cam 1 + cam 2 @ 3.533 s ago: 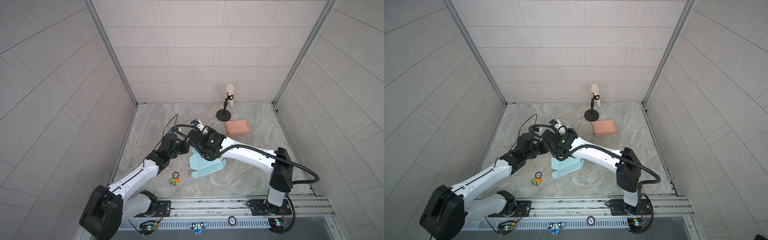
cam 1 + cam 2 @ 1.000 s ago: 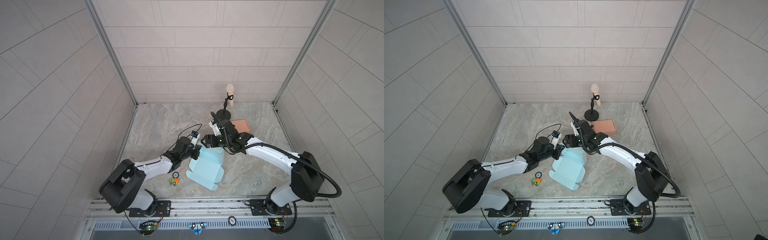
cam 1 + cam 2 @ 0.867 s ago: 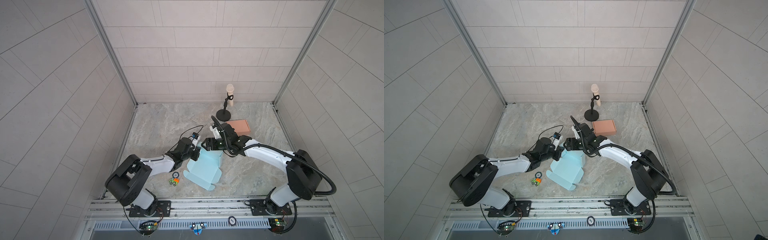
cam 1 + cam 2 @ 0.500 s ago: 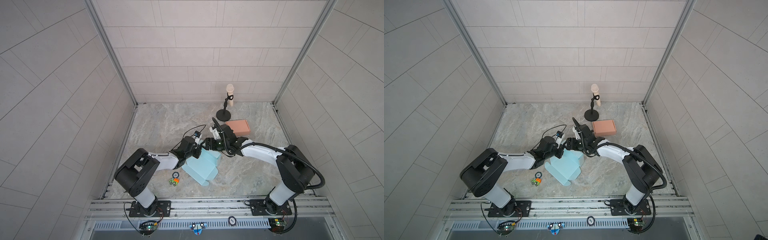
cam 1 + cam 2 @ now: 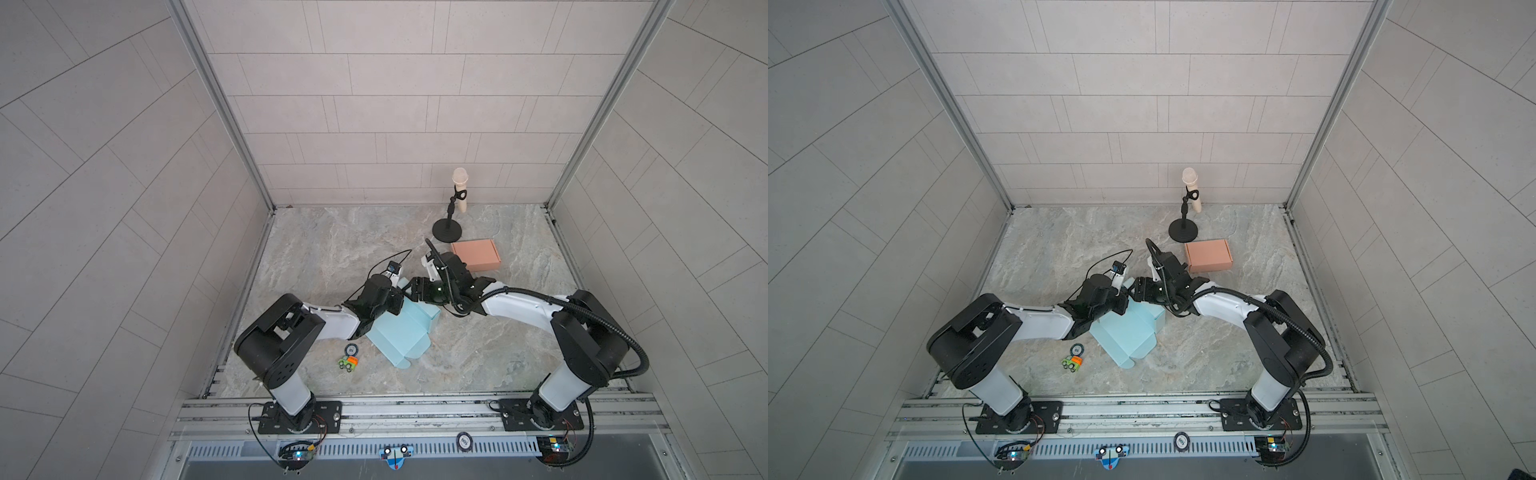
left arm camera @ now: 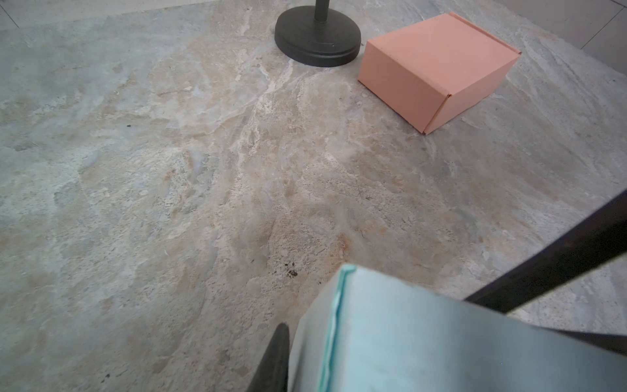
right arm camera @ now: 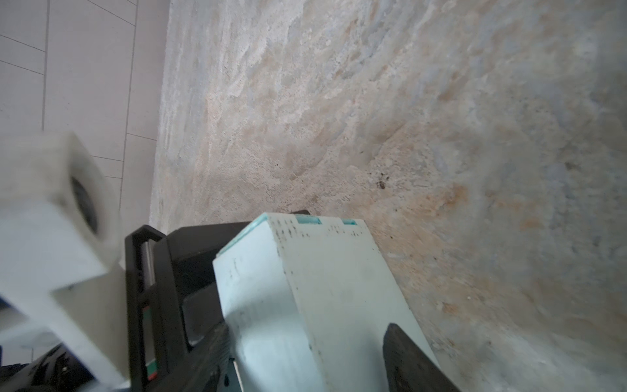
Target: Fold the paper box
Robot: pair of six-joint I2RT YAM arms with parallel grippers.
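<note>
Blue paper box [image 5: 401, 336], one, pink box [image 5: 476, 254], one, microphone stand [image 5: 446, 230], one

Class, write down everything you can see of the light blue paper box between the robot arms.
The light blue paper box is thin card, half folded: a flat panel with notched flaps lies on the marble table, while its far edge stands up as a doubled wall with slots. The left gripper and right gripper meet at that wall, a finger of each against it; whether they grip is unclear.

Arms [image 5: 332, 326] white, blk joints — blk cables.
</note>
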